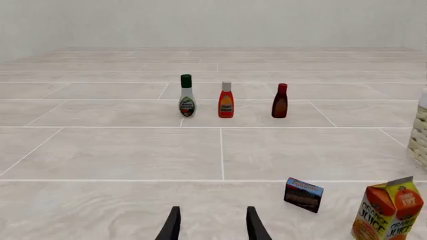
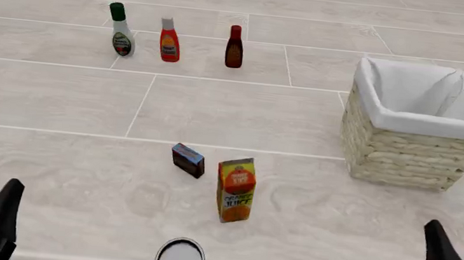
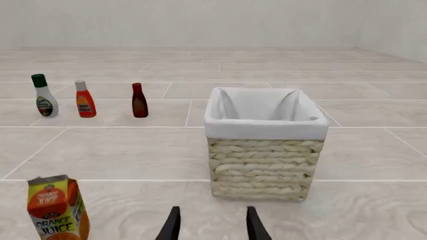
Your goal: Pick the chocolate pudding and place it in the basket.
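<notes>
I am at the very start of the pick: nothing is held, and both arms sit low at the near edge of the desk (image 2: pixel 57 171), well apart from everything on it. The left gripper (image 1: pixel 212 225) has its fingers apart with nothing between them, and the right gripper (image 3: pixel 212 225) shows the same, fingers parted and empty.

The chocolate pudding (image 2: pixel 188 159) stands on the desk near the middle, just beside the orange juice carton (image 2: pixel 236 189), which is a little nearer to me and to its right. The basket (image 2: pixel 408 156) is well apart from the pudding, off to the right and slightly farther back, its lining open to the top.

I judge the next move to be a reach toward the pudding; from the left wrist view it lies ahead and off to one side, so that arm would need to swing inward and come down over it without knocking the juice carton.

Count: one pudding, one juice carton, one basket, and three bottles in a row at the far side, the green-capped bottle (image 2: pixel 122 30), the red bottle (image 2: pixel 169 41) and the dark brown bottle (image 2: pixel 235 47). One round white-topped can (image 2: pixel 180 259) sits at the near edge.
</notes>
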